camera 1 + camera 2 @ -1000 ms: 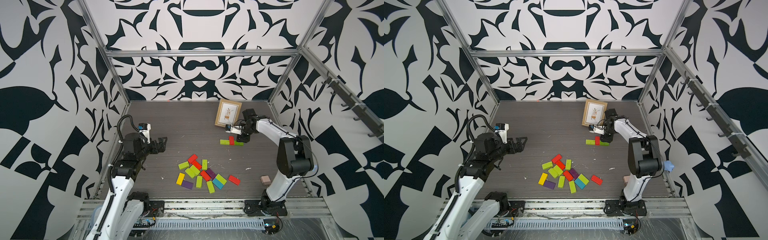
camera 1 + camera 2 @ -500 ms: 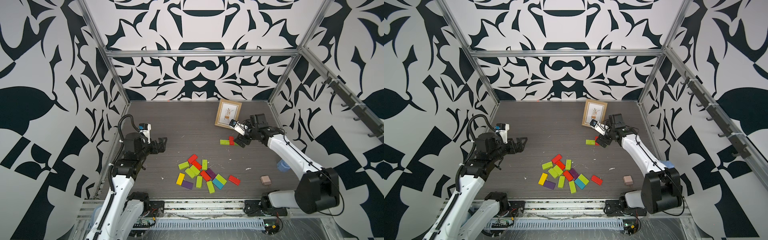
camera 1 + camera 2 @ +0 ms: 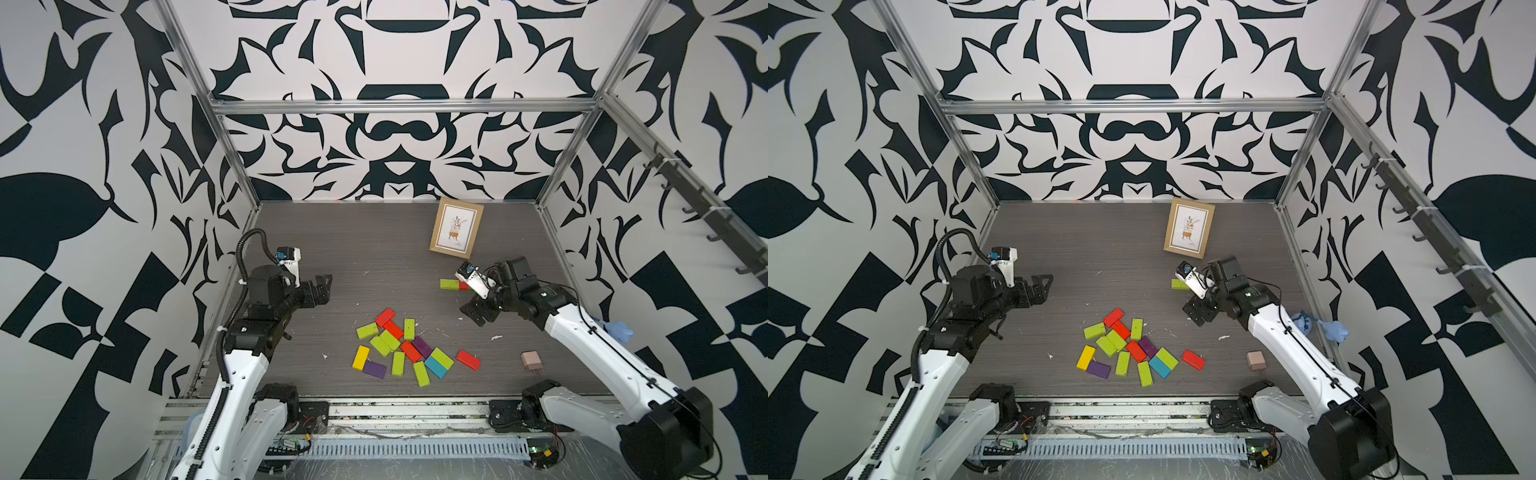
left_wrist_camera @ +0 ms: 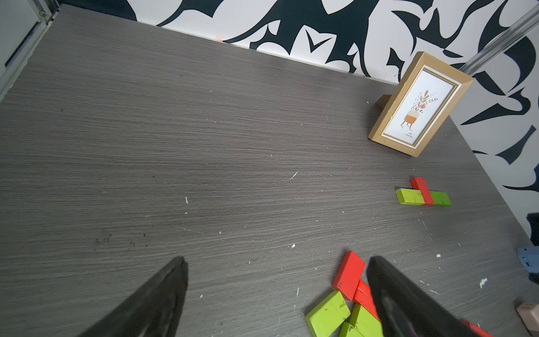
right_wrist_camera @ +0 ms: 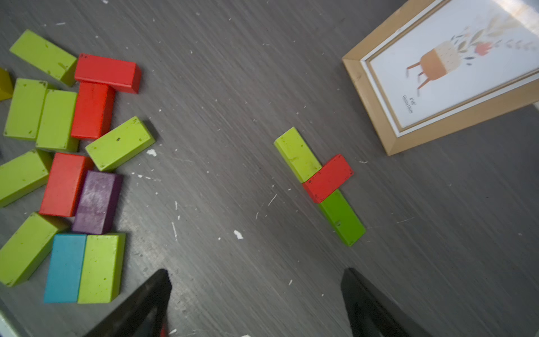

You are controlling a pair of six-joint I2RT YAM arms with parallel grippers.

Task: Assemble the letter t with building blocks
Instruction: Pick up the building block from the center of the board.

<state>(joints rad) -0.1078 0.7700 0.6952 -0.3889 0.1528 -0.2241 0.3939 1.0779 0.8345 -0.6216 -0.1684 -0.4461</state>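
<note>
jaws: my left and right both wide, empty | blocks: red block [image 5: 328,178] crossing two green blocks [image 5: 297,154] by the picture frame [image 5: 437,73], pile [image 3: 388,343] mid-desk [image 3: 374,257] | risk: next drop-off nudges red askew; maybe it's perched on top, can't tell

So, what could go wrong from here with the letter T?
1. The open right gripper hangs near the loose red painted brick crossing two lime green bricks; a low sweep could knock them crooked.
2. The wooden picture frame stands close by them; the arm might tip it.
</note>
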